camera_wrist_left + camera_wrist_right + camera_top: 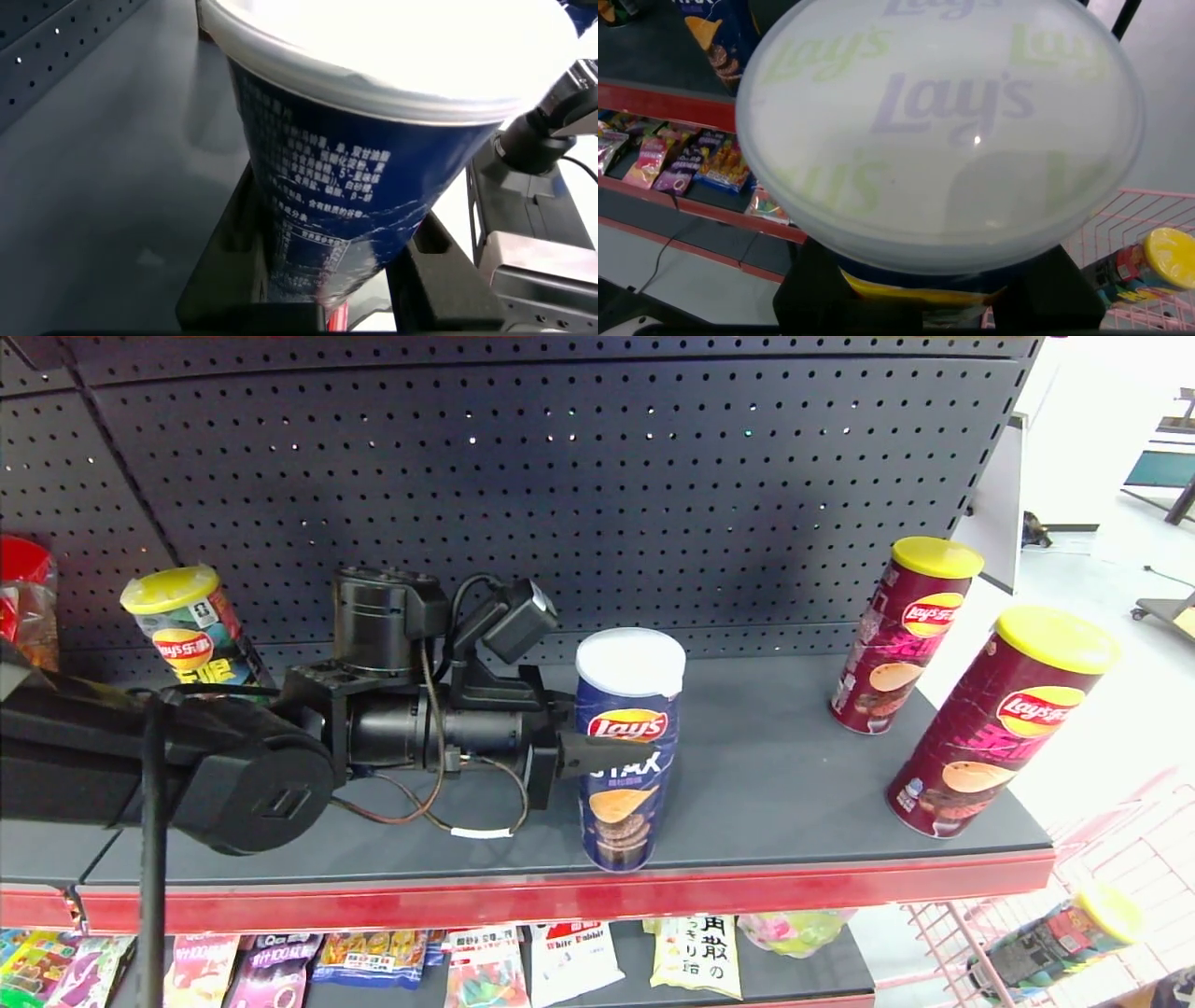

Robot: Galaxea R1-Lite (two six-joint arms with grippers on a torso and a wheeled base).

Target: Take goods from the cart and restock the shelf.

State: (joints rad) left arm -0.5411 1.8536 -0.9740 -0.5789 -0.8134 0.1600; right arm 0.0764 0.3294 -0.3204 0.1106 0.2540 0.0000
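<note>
Left gripper (616,752) clamped on blue can (621,817) at shelf (775,784) front edge; my right gripper (924,301) clamped on second can (943,121). Risk: a skewed release could tip blue can off the edge.

At shelf (775,793) front, middle: chip can (627,747). Right of it: rear can (906,635), front can (1004,719). Back left: leaning can (187,625).

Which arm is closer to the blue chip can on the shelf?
Left. The left end effector is clamped around the blue chip can; the right end effector holds a second can out in front of the shelf.
</note>
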